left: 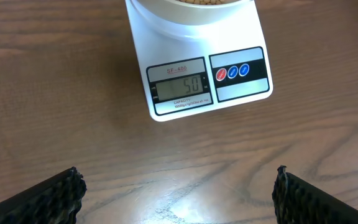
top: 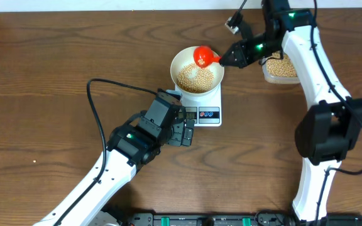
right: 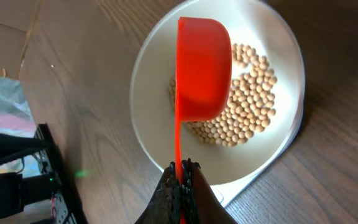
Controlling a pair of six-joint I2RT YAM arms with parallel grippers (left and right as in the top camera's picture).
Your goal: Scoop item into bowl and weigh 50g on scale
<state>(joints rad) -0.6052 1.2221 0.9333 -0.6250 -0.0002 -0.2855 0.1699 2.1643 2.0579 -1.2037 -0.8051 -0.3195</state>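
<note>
Overhead: the white bowl [top: 176, 63] sits on the far end of the white scale [top: 210, 100], near the middle of the tabletop [top: 55, 50]. It holds a shallow layer of small, round, pale tan beans [top: 197, 78]. The scale's display end points toward the robot. The right tool [top: 222, 61] is clamped on the handle of a red scoop [top: 202, 56], which points from the tool out over the bowl's far rim. A clear tub [top: 264, 70] of beans lies just right of it. The left tool [top: 184, 129] lies just beside the scale's near end, its jaws apart. Left wrist: the scale lies slightly askew, and its grey display [left: 182, 87] reads 50, with round red and blue buttons [left: 232, 72] to the right. Both black fingers [left: 48, 199] stand wide apart, touching nothing. Right wrist: the scoop's long axis runs straight up the frame from the closed fingers [right: 182, 183]. Its cup hangs over the bowl with its outer shell toward the camera, the beans beneath and to the right of it.
</note>
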